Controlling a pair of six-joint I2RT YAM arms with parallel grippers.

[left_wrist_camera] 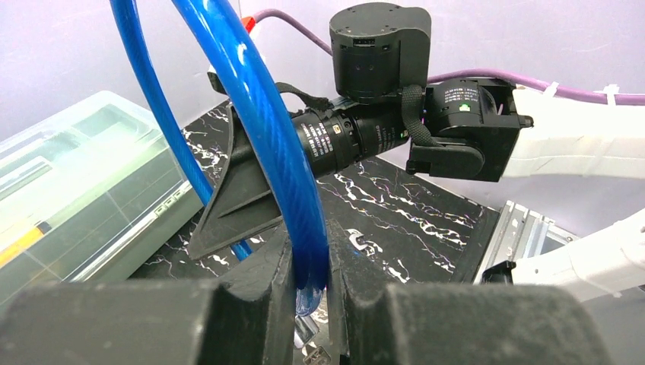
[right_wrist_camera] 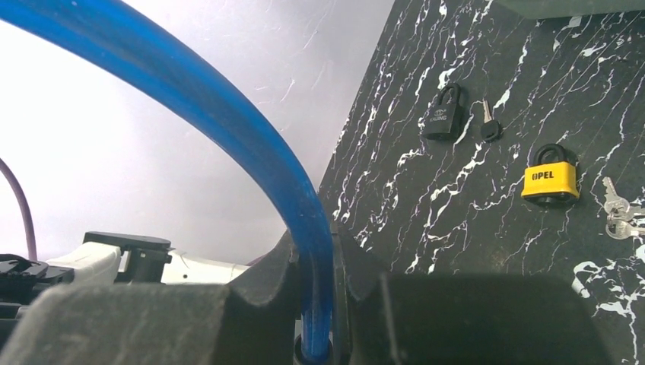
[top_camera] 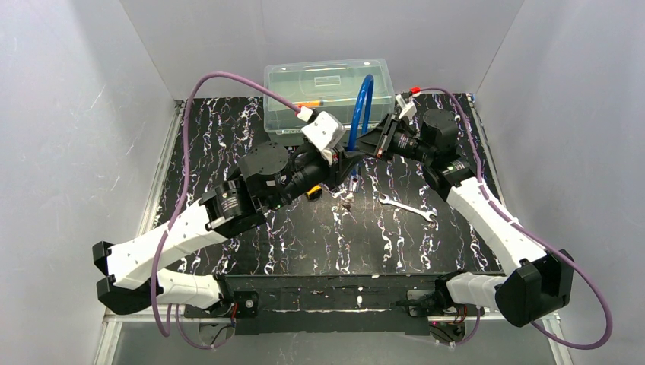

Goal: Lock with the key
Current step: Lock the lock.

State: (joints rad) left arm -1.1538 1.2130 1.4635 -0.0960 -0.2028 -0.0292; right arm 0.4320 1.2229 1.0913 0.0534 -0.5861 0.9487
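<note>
A blue cable lock (top_camera: 366, 103) arches up between my two grippers at the middle back of the table. My left gripper (top_camera: 344, 161) is shut on one end of the cable (left_wrist_camera: 304, 228), with a silvery metal tip (left_wrist_camera: 308, 328) showing below the fingers. My right gripper (top_camera: 371, 144) is shut on the other end (right_wrist_camera: 313, 251). The silvery key bunch (right_wrist_camera: 617, 217) lies on the table just right of a yellow padlock (right_wrist_camera: 551, 176) in the right wrist view, apart from both grippers. The yellow padlock (top_camera: 313, 194) peeks out under my left arm.
A black padlock (right_wrist_camera: 445, 112) and a small black-headed key (right_wrist_camera: 489, 126) lie beyond the yellow one. A silver open-ended wrench (top_camera: 407, 207) lies right of centre. A clear plastic box (top_camera: 328, 91) stands at the back edge, close behind the cable.
</note>
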